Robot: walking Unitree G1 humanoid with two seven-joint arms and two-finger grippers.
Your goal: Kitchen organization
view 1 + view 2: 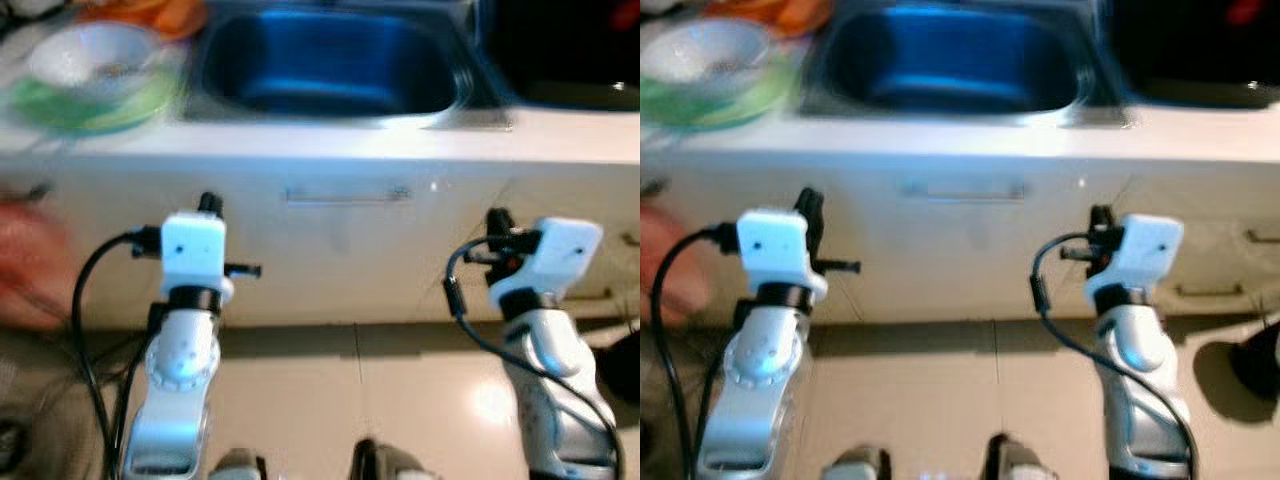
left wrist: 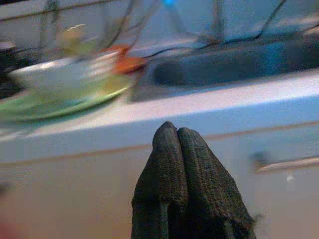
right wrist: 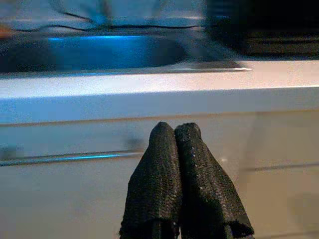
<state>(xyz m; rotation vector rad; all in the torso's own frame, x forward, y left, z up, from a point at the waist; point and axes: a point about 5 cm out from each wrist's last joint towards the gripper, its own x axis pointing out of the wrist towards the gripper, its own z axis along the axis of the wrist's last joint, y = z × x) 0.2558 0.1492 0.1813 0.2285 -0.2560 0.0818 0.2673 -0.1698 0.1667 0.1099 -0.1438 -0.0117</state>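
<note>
The left end effector [image 2: 177, 137] is clenched, its two black fingers pressed together with nothing between them, raised in front of the white cabinet face below the desk [image 1: 330, 140]. The right end effector [image 3: 174, 134] is likewise clenched and empty, held at about the same height before the cabinet, to the right of the drawer handle [image 1: 347, 195]. Neither touches the cabinet as far as the blurred head views show. On the desk, the steel sink [image 1: 330, 60] sits in the middle. To its left lies a green plate [image 1: 95, 105] with a white bowl [image 1: 90, 55] resting on it, and something orange [image 1: 150, 15] lies just behind them. A dark area [image 1: 560, 45], too dim to identify, lies right of the sink. A blurred reddish shape [image 1: 30, 265] shows at the far left, beside the left arm. The floor [image 1: 350, 400] below is pale tile.
</note>
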